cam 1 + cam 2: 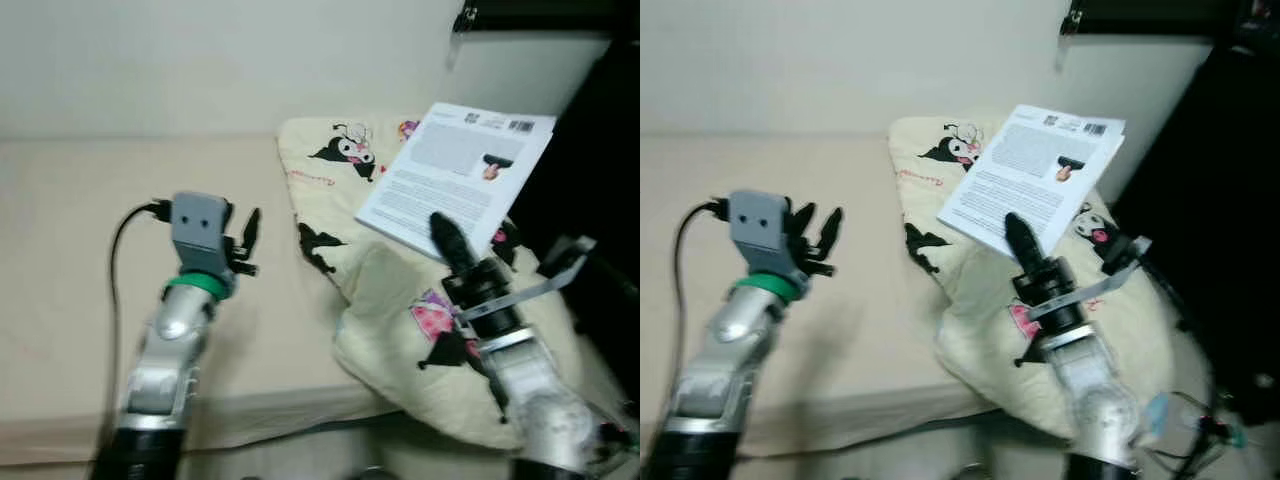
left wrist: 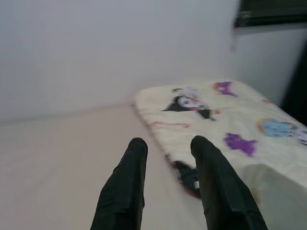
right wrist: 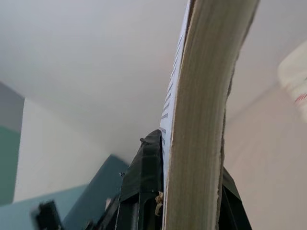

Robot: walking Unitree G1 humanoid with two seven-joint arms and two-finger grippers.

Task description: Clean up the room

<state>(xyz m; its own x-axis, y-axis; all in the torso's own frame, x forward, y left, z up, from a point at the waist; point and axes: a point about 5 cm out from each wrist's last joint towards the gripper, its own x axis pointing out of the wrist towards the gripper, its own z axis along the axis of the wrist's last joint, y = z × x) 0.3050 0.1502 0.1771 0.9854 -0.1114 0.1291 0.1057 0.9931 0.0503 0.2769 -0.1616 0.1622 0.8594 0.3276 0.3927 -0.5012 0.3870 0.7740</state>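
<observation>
A white paperback book (image 1: 455, 175) with printed text and a barcode on its back cover is held up over the cartoon-print blanket (image 1: 400, 300). My right gripper (image 1: 450, 240) is shut on the book's lower edge; the right wrist view looks along the book's page edge (image 3: 201, 120) clamped between the fingers. My left gripper (image 1: 245, 240) hovers open above the beige mattress (image 1: 70, 250), left of the blanket, nothing between its fingers (image 2: 127, 187).
The blanket lies at the bed's right end against a pale wall (image 1: 200, 60). A dark piece of furniture (image 1: 600, 200) stands to the right of the bed. A black cable (image 1: 118, 250) runs along my left arm.
</observation>
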